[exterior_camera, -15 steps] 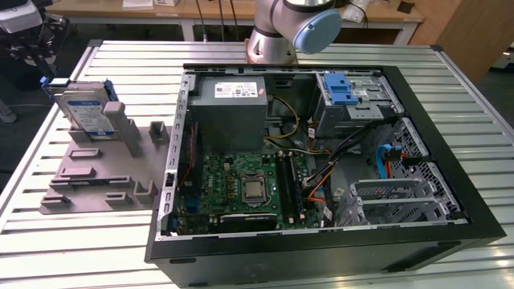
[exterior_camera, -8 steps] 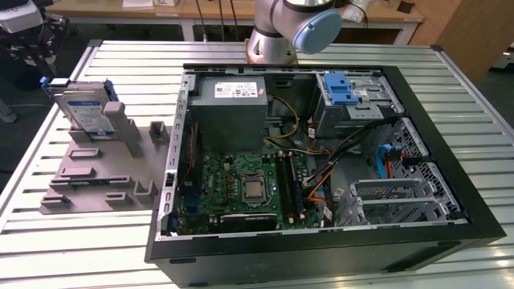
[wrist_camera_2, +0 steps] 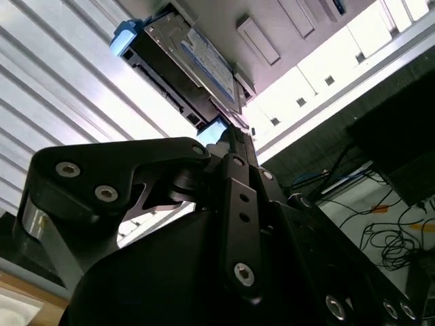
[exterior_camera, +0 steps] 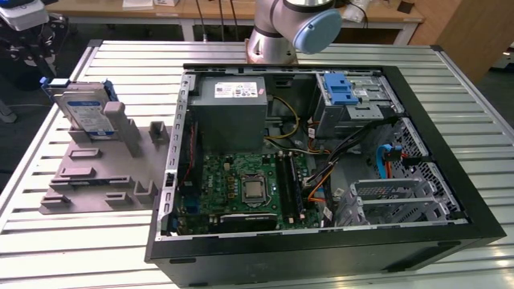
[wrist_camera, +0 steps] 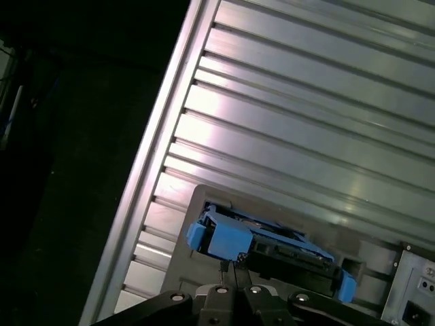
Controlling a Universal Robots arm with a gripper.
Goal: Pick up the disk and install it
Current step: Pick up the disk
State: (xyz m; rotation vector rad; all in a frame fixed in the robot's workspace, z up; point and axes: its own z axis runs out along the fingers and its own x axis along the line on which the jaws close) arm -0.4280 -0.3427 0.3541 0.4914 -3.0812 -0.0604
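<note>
The disk [exterior_camera: 84, 111] stands on edge in a grey holder [exterior_camera: 88, 174] at the exterior view's left, a silver drive with a white-and-blue label and blue rails. My gripper [exterior_camera: 42, 66] hangs just above and beside its top corner. In the first wrist view the disk [wrist_camera: 265, 244] lies right ahead of the gripper [wrist_camera: 230, 266], whose two thin fingers are pressed together at the blue rail's edge with nothing between them. The second wrist view has the gripper [wrist_camera_2: 228, 132] close under the disk [wrist_camera_2: 197, 64].
An open computer case [exterior_camera: 449, 150] lies on the slatted metal table [exterior_camera: 80, 253], to the holder's right. Inside are a grey power supply [exterior_camera: 233, 114], a green board [exterior_camera: 249, 186], loose cables and a drive bay with a blue latch [exterior_camera: 345, 90]. The arm's base [exterior_camera: 277, 36] stands behind the case.
</note>
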